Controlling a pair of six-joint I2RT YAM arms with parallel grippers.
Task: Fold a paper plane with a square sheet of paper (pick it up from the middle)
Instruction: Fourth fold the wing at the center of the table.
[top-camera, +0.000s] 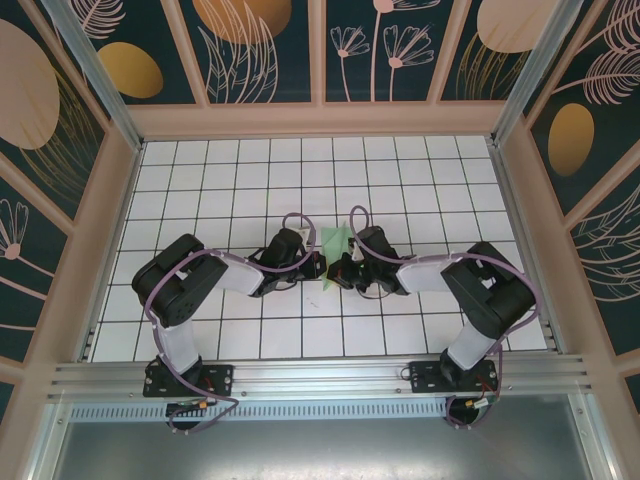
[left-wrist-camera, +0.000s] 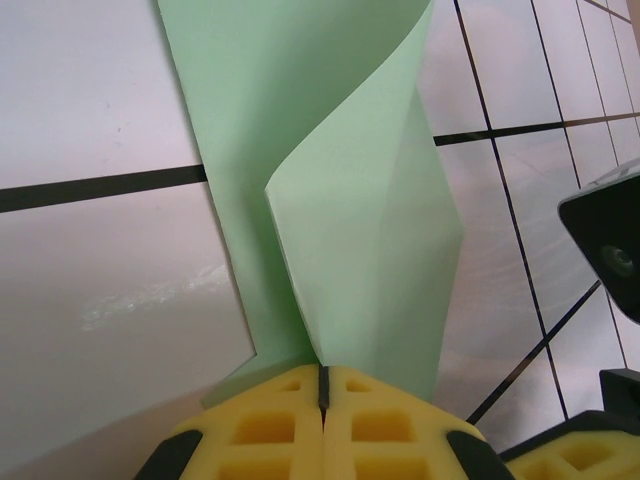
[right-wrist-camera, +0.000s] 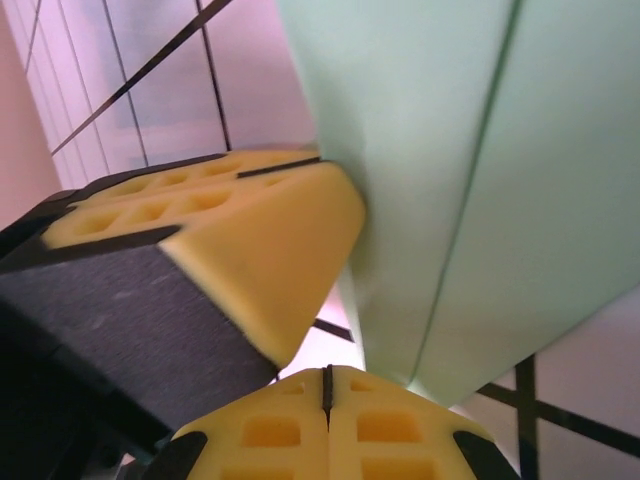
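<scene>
The left gripper (left-wrist-camera: 324, 385) has its yellow pads pressed together, pinching the bottom edge of the pale green sheet of paper (left-wrist-camera: 340, 200). The sheet rises straight ahead of the tips, curled and creased into a loose fold. The right gripper (right-wrist-camera: 327, 385) is also closed. The sheet (right-wrist-camera: 480, 150) stands just beyond and to the right of its tips, and I cannot tell whether it is nipped. The left gripper (right-wrist-camera: 230, 230) sits close on its left. From above, both grippers (top-camera: 316, 266) (top-camera: 346, 270) meet at the near part of the paper (top-camera: 333, 240).
</scene>
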